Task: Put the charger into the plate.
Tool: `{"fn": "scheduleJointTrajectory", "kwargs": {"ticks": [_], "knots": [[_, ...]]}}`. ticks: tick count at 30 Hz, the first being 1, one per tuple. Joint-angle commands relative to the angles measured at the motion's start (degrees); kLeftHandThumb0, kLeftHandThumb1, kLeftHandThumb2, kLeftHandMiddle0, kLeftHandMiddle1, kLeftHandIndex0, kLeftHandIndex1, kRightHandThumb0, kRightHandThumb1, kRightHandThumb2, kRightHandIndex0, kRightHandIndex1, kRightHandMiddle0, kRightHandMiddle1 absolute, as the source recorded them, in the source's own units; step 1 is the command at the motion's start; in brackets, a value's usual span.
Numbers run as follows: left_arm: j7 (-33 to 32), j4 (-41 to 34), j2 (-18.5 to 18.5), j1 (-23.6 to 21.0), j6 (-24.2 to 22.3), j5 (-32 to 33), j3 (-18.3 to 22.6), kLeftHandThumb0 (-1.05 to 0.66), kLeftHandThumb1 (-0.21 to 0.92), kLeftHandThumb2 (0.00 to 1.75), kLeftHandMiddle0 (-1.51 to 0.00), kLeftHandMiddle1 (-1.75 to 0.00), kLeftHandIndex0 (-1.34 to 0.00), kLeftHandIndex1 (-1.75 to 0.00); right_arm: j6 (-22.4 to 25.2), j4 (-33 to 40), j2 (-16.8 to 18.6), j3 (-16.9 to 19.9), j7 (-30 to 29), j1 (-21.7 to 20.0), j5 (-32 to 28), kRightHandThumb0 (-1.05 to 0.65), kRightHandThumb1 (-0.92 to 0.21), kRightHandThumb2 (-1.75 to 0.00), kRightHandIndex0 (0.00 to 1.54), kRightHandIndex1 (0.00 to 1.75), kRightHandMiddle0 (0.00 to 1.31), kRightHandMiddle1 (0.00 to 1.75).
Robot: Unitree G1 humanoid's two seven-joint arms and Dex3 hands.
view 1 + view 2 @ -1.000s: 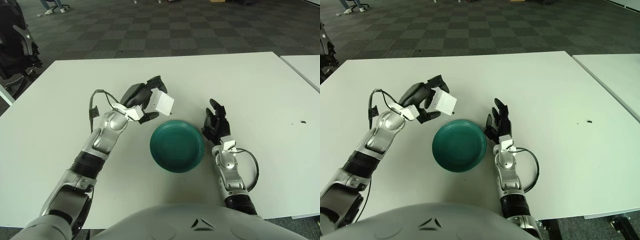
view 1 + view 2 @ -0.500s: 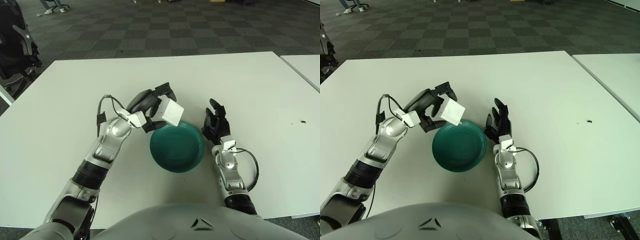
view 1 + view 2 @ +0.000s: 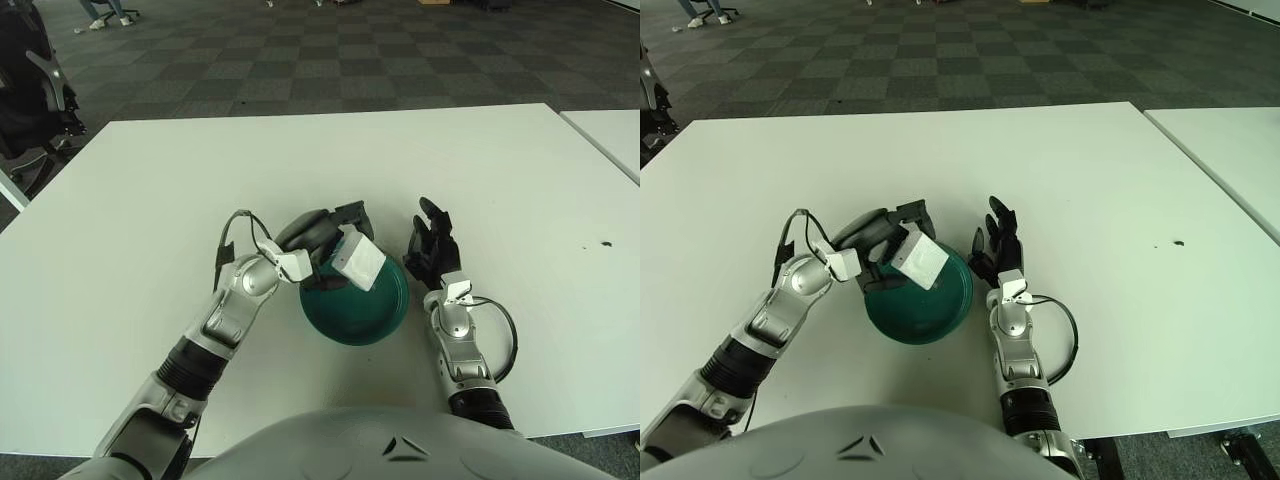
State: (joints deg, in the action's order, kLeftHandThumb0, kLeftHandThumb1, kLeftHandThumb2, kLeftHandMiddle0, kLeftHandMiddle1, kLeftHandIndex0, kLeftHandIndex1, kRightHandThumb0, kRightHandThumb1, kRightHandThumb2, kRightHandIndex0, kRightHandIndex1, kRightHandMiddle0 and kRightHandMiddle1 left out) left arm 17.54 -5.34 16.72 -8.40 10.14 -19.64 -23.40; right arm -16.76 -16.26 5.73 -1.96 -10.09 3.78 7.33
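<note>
left hand [image 3: 322, 240] grips the tilted white charger [image 3: 358, 263] over the green plate [image 3: 372, 312]; right hand [image 3: 432, 250] fingers spread.

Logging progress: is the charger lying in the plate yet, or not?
Not yet. The left hand grips the charger, tilted, over the plate's back part. The right hand shows beside the plate's right rim.

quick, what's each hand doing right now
Left hand: closed on the charger, over the plate.
Right hand: fingers spread, holding nothing, beside the plate's right rim.
</note>
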Motion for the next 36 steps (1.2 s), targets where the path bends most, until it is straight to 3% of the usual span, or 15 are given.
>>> {"fn": "scheduleJointTrajectory", "kwargs": {"ticks": [1,7,23,26,31,35,36], "knots": [[-0.2,1.3,1.0,-0.5,1.9,-2.1,-0.3,-0.48,0.3,1.34,-1.19,-1.75,-0.63,-1.75,5.0,-11.3,0.3,0.6,0.8,5.9,-1.5,-0.75,-0.92,-0.85,0.26,0.02,0.0,0.55],[0.2,3.1,1.4,-0.9,3.1,-3.3,-0.6,-0.48,0.31,1.32,-1.17,-1.75,-0.62,-1.75,3.4,-12.7,0.7,0.8,0.2,5.1,-1.3,-0.77,-0.92,-0.84,0.33,0.05,0.0,0.6],[0.9,6.5,2.6,-3.2,4.2,-7.6,-1.7,-0.47,0.35,1.26,-1.11,-1.75,-0.58,-1.75,3.2,-14.3,1.0,1.4,0.4,4.0,-1.9,-0.77,-0.92,-0.84,0.33,0.04,0.0,0.57],[0.8,6.9,3.0,-3.9,5.1,-8.3,-1.8,-0.45,0.41,1.2,-1.07,-1.75,-0.54,-1.74,2.8,-14.7,0.9,1.3,0.4,3.8,-1.7,-0.78,-0.92,-0.84,0.31,0.03,0.0,0.54],[0.7,7.1,3.5,-4.4,6.4,-8.4,-1.4,-0.41,0.64,0.83,-0.92,-1.75,-0.44,-1.66,1.7,-15.5,0.6,1.5,0.5,3.6,-1.8,-0.78,-0.92,-0.82,0.31,0.02,0.0,0.57],[1.7,7.2,3.9,-4.9,6.6,-8.2,-1.4,-0.39,0.72,0.72,-0.79,-1.75,-0.39,-1.66,0.9,-16.2,0.5,1.5,0.4,3.3,-1.7,-0.79,-0.92,-0.81,0.3,0.02,0.0,0.57],[2.0,7.1,4.1,-5.0,6.7,-8.1,-1.4,-0.55,0.79,0.61,-0.7,-1.75,-0.33,-1.64,0.6,-16.3,0.5,1.5,0.3,3.3,-1.6,-0.79,-0.92,-0.81,0.3,0.01,0.0,0.57]]}}
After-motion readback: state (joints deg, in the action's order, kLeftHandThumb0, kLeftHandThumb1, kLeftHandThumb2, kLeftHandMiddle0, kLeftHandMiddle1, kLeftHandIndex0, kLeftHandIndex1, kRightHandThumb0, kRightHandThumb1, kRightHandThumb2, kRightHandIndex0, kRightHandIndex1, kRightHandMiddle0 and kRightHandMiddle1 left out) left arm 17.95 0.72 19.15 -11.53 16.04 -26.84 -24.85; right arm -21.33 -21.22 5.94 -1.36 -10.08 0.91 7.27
